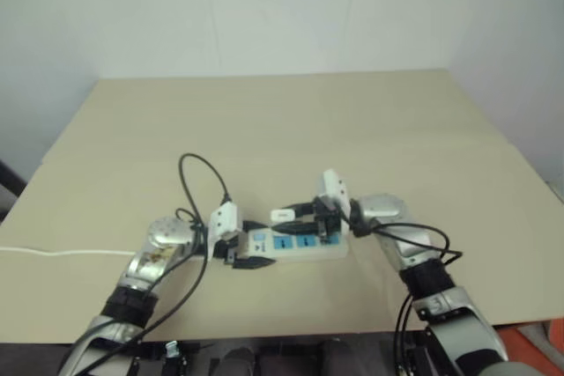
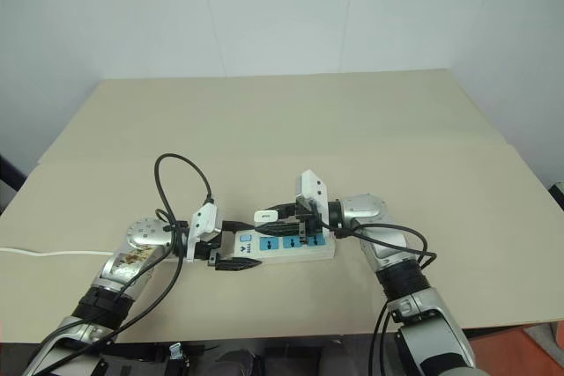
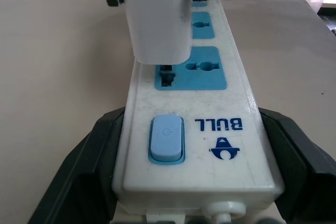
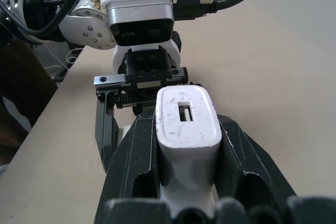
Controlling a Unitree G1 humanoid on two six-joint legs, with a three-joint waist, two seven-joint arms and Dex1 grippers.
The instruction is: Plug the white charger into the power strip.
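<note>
The strip point(image 2: 280, 246) is laid across the near middle of the table point(image 2: 291, 121), its long axis running left to right. Its left end, where the switch point(image 3: 167, 138) is set, is flanked front and back by the left gripper point(image 2: 231, 245). The charger point(image 2: 267, 216) is held just above the strip, over the outlet point(image 3: 190, 74) next to the switch, clamped by the right gripper point(image 2: 284, 220), which is reached in from the right. A cord point(image 2: 40, 253) is run off over the table's left edge.
</note>
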